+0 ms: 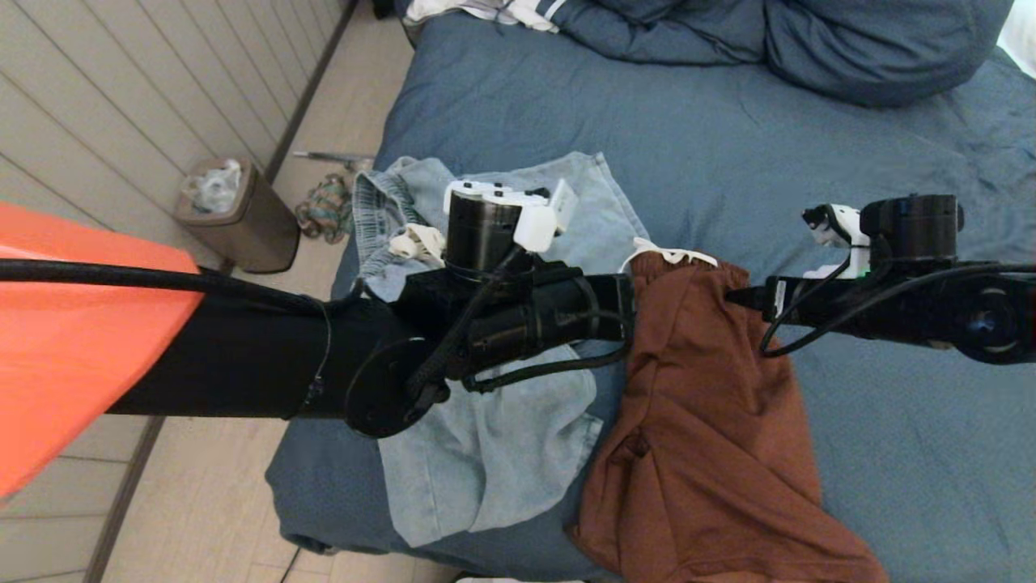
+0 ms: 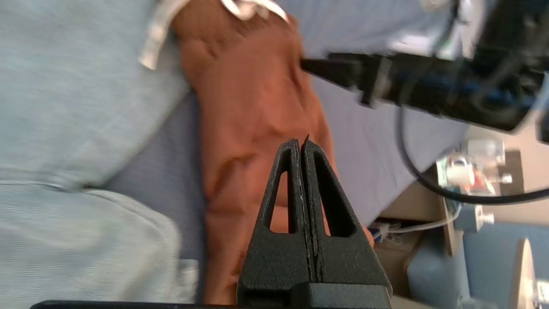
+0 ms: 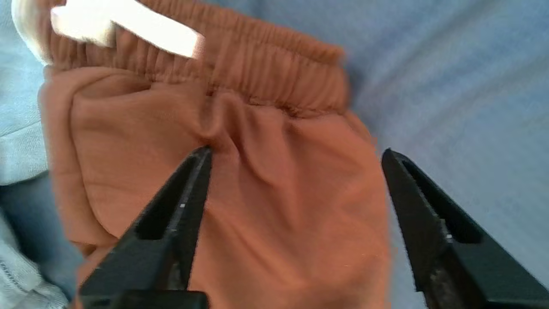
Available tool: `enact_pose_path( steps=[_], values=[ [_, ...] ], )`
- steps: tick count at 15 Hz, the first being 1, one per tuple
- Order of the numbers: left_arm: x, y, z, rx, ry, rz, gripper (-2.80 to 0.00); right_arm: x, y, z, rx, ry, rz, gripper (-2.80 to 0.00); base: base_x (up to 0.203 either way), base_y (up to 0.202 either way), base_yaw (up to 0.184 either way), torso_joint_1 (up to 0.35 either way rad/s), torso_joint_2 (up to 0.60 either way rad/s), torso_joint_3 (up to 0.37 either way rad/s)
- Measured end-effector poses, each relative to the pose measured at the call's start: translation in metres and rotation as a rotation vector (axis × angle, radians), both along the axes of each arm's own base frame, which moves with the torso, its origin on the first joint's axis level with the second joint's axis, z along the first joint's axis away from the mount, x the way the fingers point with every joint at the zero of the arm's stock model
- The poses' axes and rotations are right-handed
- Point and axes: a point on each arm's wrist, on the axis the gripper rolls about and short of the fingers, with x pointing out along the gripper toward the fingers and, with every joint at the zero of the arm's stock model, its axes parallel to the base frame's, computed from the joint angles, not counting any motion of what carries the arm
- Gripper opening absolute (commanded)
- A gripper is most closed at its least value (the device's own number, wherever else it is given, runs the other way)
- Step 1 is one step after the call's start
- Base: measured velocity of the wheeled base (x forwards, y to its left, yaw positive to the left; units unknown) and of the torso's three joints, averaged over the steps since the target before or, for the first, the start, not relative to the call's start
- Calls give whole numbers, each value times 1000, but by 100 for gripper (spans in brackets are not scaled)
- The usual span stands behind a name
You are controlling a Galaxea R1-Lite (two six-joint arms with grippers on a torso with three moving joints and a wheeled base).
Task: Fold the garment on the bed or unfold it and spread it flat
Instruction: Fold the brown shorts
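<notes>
The garment, a pair of rust-brown shorts (image 1: pixel 712 421) with an elastic waistband and a white drawstring (image 3: pixel 128 23), lies wrinkled near the front edge of the slate-blue bed (image 1: pixel 809 162). My right gripper (image 3: pixel 296 151) is open just below the waistband, its fingers straddling a ridge of brown cloth without pinching it. In the head view that gripper (image 1: pixel 732 296) is at the shorts' right edge. My left gripper (image 2: pixel 300 143) is shut with nothing in it and hovers above the brown shorts (image 2: pixel 248 107); the left arm hides its fingers in the head view.
A light blue denim garment (image 1: pixel 486 453) lies crumpled to the left of the shorts, partly under my left arm. A bunched blue duvet (image 1: pixel 809 40) fills the far end. Left of the bed, on the floor, are a bin (image 1: pixel 243 214) and a coiled rope (image 1: pixel 324 206).
</notes>
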Motion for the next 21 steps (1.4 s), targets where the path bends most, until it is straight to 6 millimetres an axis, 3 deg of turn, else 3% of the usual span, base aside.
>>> enact_pose_path(
  steps=[2, 7, 9, 13, 17, 21],
  values=[
    [-6, -6, -4, 7, 4, -18, -280, -3, 5, 7, 13, -52, 35, 0, 0, 0, 0, 0, 0, 0],
    [-17, 0, 1, 10, 4, -29, -280, -14, 54, 33, 22, -86, 134, 0, 0, 0, 0, 0, 0, 0],
    [-26, 6, -4, 38, 25, -41, -280, -22, 57, 41, 3, -72, 107, 0, 0, 0, 0, 0, 0, 0],
    [-48, 12, -42, 144, 102, -80, -280, -50, 70, 30, -30, 110, 178, 0, 0, 0, 0, 0, 0, 0],
    [-68, 37, -82, 213, 152, -85, -280, -76, 95, 8, -74, 234, 287, 0, 0, 0, 0, 0, 0, 0],
    [-79, 35, -111, 244, 153, -88, -280, -69, 90, 25, -52, 178, 258, 0, 0, 0, 0, 0, 0, 0]
  ],
)
